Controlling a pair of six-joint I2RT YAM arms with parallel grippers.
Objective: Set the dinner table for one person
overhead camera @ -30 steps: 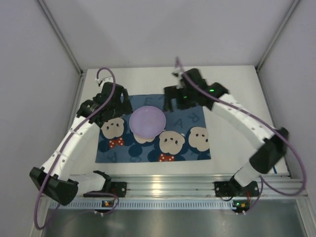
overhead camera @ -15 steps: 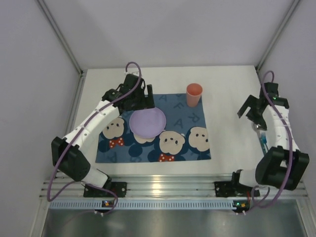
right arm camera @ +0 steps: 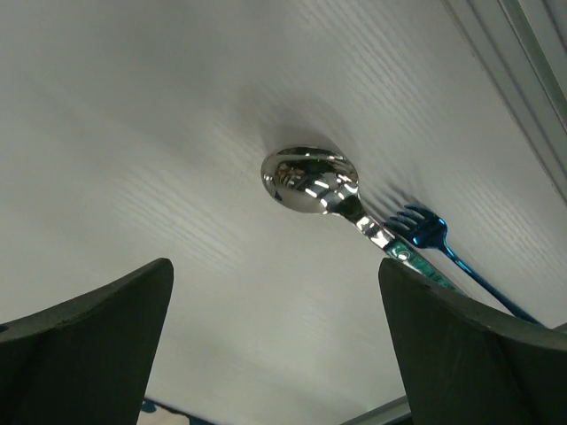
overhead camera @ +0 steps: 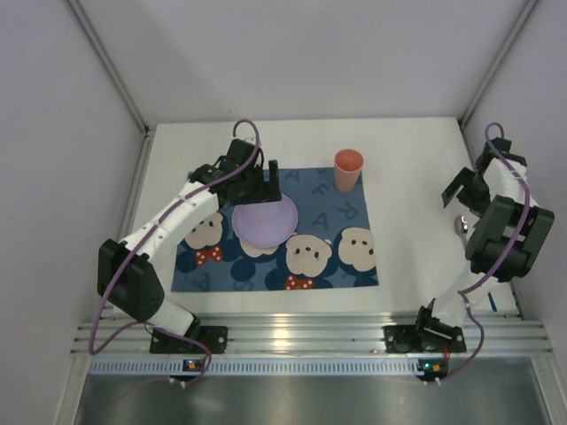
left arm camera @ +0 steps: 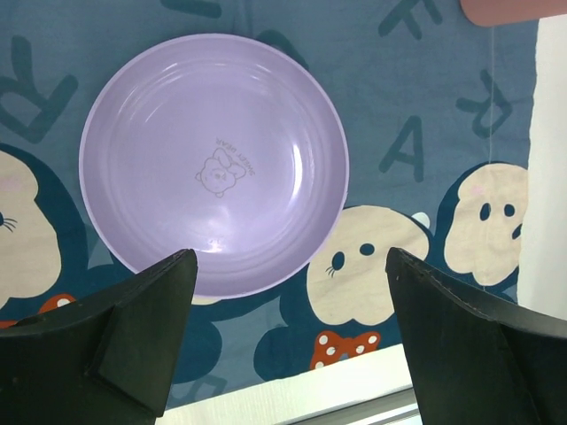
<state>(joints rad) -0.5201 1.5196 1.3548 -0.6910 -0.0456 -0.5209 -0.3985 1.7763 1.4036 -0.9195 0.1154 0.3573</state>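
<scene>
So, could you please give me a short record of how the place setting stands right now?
surface: white dinner table, with a dark blue cartoon mat on it
plate: purple plate, empty, on the mat
cup: orange cup, upright at the mat's far edge
cutlery: spoon and blue fork on the bare table, right of the mat
left gripper: open, above the plate
right gripper: open, above the spoon

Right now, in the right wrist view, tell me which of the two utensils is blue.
The fork: its tines and handle are metallic blue, while the spoon beside it has a mirror-bright silver bowl.
</scene>
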